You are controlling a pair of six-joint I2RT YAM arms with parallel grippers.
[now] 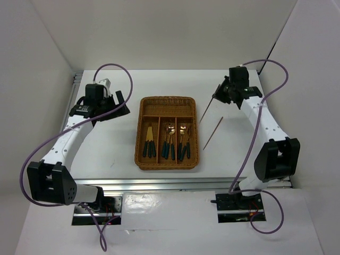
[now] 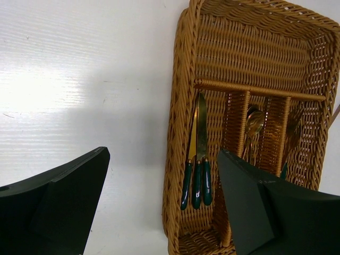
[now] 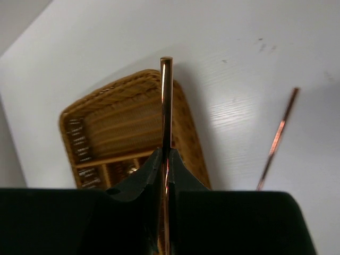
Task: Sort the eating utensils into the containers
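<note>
The right gripper (image 3: 166, 155) is pinched narrow on one chopstick (image 3: 166, 101), which juts straight out beyond the fingertips, beside the tray (image 3: 122, 119). It is a thin, stiff, light and probably slick rod, so I judge it best pinched near mid-length to stop it swivelling. The left gripper (image 2: 162, 154) stands wide and empty, above the table just left of the tray. By count there are two chopsticks, the second chopstick (image 3: 278, 139) lying on the table (image 3: 239, 79) right of the fingers, and three knives (image 2: 197, 175) in one section, while the spoons (image 2: 254, 125) and forks (image 2: 294, 133) are too bunched to count.
</note>
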